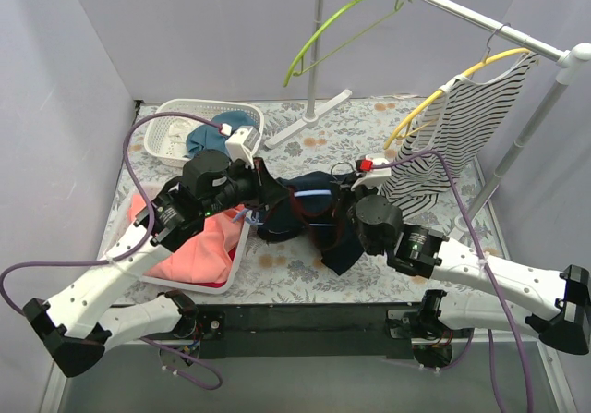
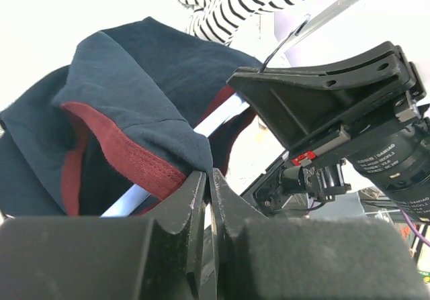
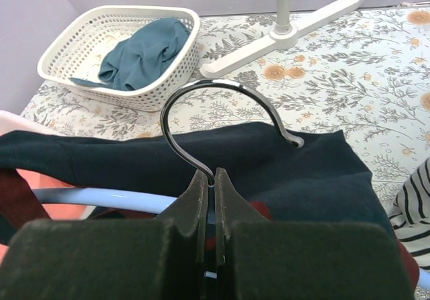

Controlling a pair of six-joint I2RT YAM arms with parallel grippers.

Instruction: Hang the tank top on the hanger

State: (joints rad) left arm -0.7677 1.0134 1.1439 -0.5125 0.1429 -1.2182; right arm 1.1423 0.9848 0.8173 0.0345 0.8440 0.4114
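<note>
right jaws clamped on the hanger (image 3: 101, 198) at its hook, left jaws pinched shut on the red trim of the tank top (image 2: 134, 78).

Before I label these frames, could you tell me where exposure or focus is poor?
Left wrist view: the background above the tank top is blown out white; the left pincer looks soft. Right wrist view: even light, hanger hook crisp, right pincer blurred. Top external view: even, soft shadows.
</note>
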